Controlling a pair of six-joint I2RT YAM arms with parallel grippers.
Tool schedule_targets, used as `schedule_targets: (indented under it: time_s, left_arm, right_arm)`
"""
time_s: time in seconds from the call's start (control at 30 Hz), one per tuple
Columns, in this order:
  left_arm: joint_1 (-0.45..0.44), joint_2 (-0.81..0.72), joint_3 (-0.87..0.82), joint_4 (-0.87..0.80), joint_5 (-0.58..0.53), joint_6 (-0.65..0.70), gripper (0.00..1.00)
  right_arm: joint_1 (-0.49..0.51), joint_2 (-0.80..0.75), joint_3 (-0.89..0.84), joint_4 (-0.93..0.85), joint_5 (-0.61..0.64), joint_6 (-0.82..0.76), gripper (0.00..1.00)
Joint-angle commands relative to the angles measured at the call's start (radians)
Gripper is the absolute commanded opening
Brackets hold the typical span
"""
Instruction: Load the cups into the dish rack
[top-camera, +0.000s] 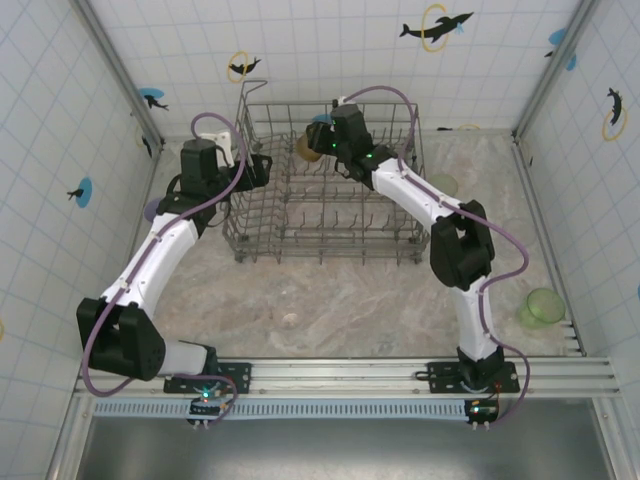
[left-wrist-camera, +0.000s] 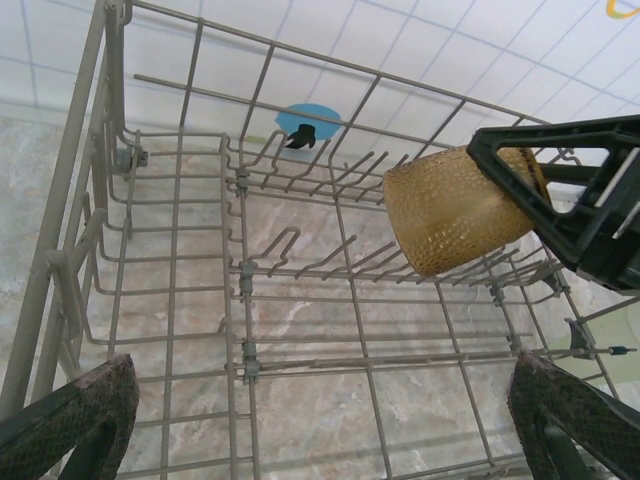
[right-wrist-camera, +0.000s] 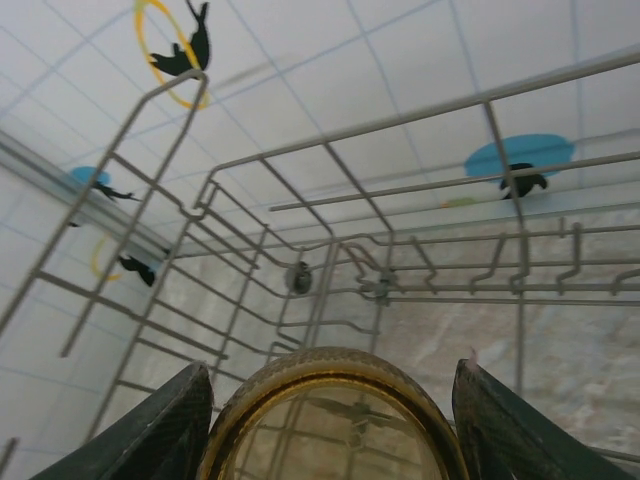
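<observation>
At 6 o'clock in the top view, a metal rail (top-camera: 350, 375) carries both arm bases along the near edge. Beyond it lies the counter (top-camera: 350, 300), a beige, marbled slab. A pale green cup (top-camera: 545, 305) sits at 4 o'clock near the right wall. A lavender cup (top-camera: 152, 211) peeks out behind the left arm at 9 o'clock. Past the centre, toward 12 o'clock, stands the dish rack (top-camera: 330, 245), a grey wire basket with rows of upright tines. A second pale cup (top-camera: 441, 185) rests on the counter just beside its right side.

The left claw (left-wrist-camera: 322, 370) hangs at the rack's left wall, spread wide and holding nothing. The right claw (right-wrist-camera: 330, 372) reaches over the rack's far middle and grips the amber cup (top-camera: 307, 148), which lies tilted on its side above the tines.

White tiled walls (top-camera: 330, 50) close the space on three sides, dotted with dark dolphin decals (top-camera: 437, 27), some ringed in yellow, others on blue discs.
</observation>
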Motion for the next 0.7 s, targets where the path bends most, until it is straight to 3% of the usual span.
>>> schedule_targets:
  time_s: [0.0, 0.3, 0.67]
  left_arm:
    - [0.004, -0.019, -0.024, -0.001, -0.005, 0.021, 0.97]
    - [0.004, -0.016, -0.034, 0.014, 0.027, 0.000, 0.97]
    - [0.004, 0.003, -0.036, 0.016, 0.047, -0.012, 0.97]
  right_arm:
    - [0.007, 0.040, 0.086, -0.082, 0.104, -0.070, 0.46]
    - [0.011, 0.122, 0.205, -0.129, 0.189, -0.152, 0.46]
    - [0.014, 0.189, 0.225, -0.125, 0.196, -0.167, 0.46]
